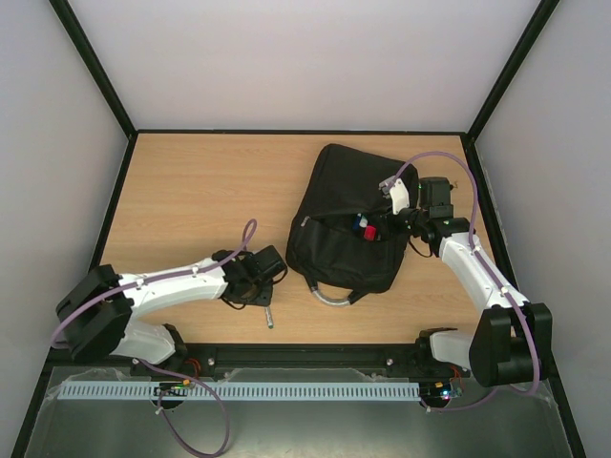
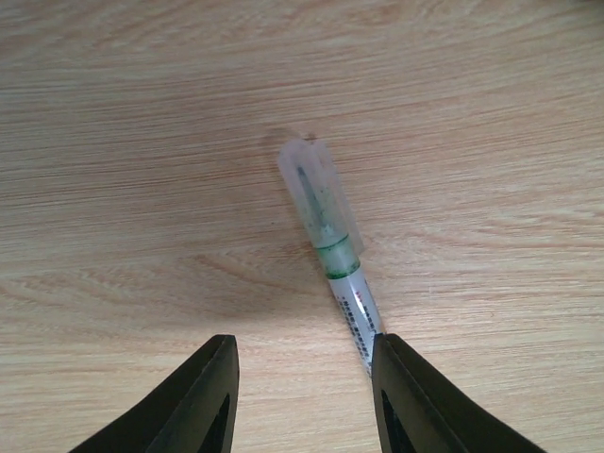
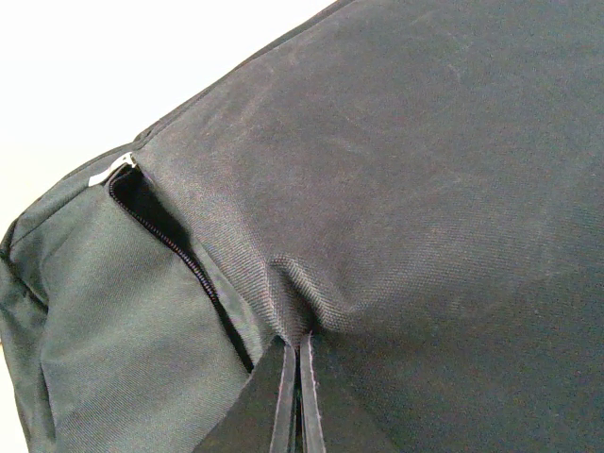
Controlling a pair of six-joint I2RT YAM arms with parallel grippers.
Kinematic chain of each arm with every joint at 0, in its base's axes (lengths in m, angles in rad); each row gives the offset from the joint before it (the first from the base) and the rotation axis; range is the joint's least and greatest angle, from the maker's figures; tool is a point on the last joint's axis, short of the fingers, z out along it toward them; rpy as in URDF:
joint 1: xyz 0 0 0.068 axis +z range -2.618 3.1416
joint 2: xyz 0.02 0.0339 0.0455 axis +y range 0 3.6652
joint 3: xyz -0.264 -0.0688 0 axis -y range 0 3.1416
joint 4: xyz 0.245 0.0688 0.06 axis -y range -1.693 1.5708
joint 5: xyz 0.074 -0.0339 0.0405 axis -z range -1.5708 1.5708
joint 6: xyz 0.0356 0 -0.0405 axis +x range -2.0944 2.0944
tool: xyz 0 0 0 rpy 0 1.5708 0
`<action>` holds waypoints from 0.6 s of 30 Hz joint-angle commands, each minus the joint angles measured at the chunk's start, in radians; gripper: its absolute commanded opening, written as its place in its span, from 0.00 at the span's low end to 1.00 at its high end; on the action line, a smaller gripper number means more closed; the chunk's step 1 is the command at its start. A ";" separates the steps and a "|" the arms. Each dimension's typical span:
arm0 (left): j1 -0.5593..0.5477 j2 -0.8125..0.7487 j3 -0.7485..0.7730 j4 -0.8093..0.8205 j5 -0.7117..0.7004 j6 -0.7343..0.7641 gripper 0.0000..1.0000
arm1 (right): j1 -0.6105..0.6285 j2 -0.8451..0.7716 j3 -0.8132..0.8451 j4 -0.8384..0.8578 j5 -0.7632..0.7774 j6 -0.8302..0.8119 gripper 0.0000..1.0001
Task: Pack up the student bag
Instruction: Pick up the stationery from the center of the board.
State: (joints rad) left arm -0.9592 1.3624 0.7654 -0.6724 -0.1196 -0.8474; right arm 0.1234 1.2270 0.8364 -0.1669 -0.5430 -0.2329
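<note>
The student bag (image 1: 348, 196), black and soft, lies at the right middle of the table with its front pocket gaping. Red and blue items (image 1: 363, 228) show in that pocket. My right gripper (image 1: 384, 227) (image 3: 296, 344) is shut on a pinch of the student bag's fabric (image 3: 425, 189) beside the open zipper (image 3: 175, 241). A marker (image 2: 330, 236) (image 1: 268, 318) with a clear cap and a green band lies on the wood. My left gripper (image 2: 304, 354) (image 1: 264, 294) hangs over it, open, and the marker's near end rests by the right fingertip (image 2: 392, 354).
The bag's grey loop handle (image 1: 329, 298) points toward the arms' bases. A black frame (image 1: 286, 132) borders the wooden table (image 1: 191, 200), with white walls around it. A slotted white rail (image 1: 239, 391) runs along the near edge.
</note>
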 commanded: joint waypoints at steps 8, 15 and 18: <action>0.000 0.107 0.031 0.054 0.070 0.043 0.39 | -0.004 -0.014 0.017 -0.008 -0.059 -0.011 0.01; -0.001 0.137 0.008 0.111 0.119 0.059 0.27 | -0.006 -0.008 0.018 -0.011 -0.061 -0.013 0.01; -0.003 0.155 0.011 0.106 0.118 0.076 0.24 | -0.005 -0.007 0.020 -0.012 -0.061 -0.013 0.01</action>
State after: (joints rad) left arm -0.9596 1.4872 0.7788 -0.5659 -0.0223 -0.7967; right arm 0.1223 1.2270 0.8364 -0.1673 -0.5434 -0.2398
